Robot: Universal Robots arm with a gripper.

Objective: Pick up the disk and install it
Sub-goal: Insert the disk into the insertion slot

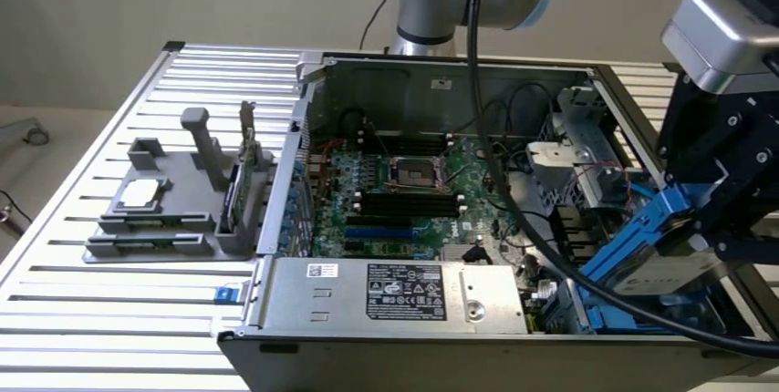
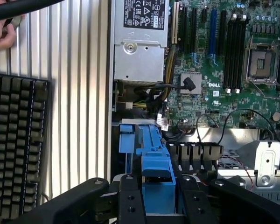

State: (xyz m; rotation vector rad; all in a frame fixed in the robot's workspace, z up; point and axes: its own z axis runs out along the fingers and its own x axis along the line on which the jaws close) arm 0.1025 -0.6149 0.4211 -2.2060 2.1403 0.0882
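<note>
The disk (image 1: 663, 272) is a silver-grey drive in a blue carrier frame. It hangs tilted over the near corner of the open computer case (image 1: 305, 137), on the exterior view's right. My gripper (image 1: 703, 232) is shut on it from above. In the wrist view the blue carrier of the disk (image 2: 157, 168) sits between my two black fingers (image 2: 130, 201), with my gripper (image 2: 160, 201) directly over the blue-lined drive bay (image 2: 127, 140) at the case's edge.
Inside the case lie the green motherboard (image 1: 402, 191), black cables (image 1: 499, 191) and a silver power supply box (image 1: 402, 294). A grey fixture (image 1: 182, 205) holding a small chip (image 1: 138, 193) stands on the slatted table. A keyboard (image 2: 14, 140) and a hand (image 2: 2, 32) are beside the case.
</note>
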